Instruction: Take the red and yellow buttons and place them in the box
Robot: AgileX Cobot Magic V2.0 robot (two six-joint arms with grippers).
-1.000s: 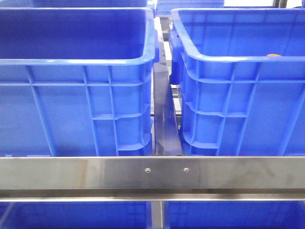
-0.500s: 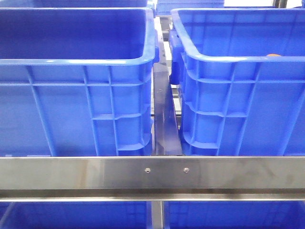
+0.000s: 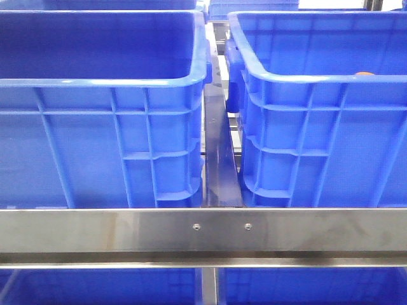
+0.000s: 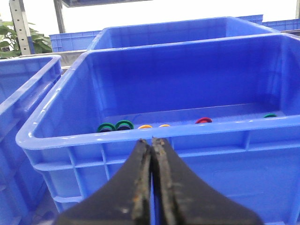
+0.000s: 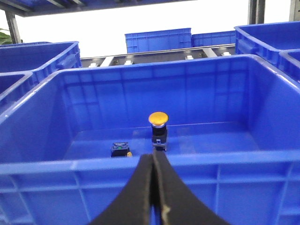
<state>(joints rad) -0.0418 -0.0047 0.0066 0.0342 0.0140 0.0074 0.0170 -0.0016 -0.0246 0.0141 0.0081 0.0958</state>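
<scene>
Hovering outside their deep bright-blue plastic crates, both hands were pressed closed and empty. The yellow-capped push button [image 5: 158, 124] stood beyond the right hand [image 5: 153, 161]; ring pieces lay beyond the left hand [image 4: 151, 145]. Descending closed risked striking the rim.

Bright-blue ribbed box [image 5: 154, 187]; yellow-capped black button [image 5: 158, 119]; green [image 4: 115, 126], orange [image 4: 145, 126], red rings [image 4: 203, 120]; black grippers [image 4: 151, 145].

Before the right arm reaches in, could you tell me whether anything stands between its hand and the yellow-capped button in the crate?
Yes: the crate's near wall and rim stand between the shut right hand and the yellow-capped button, which stands upright on the crate floor.
</scene>
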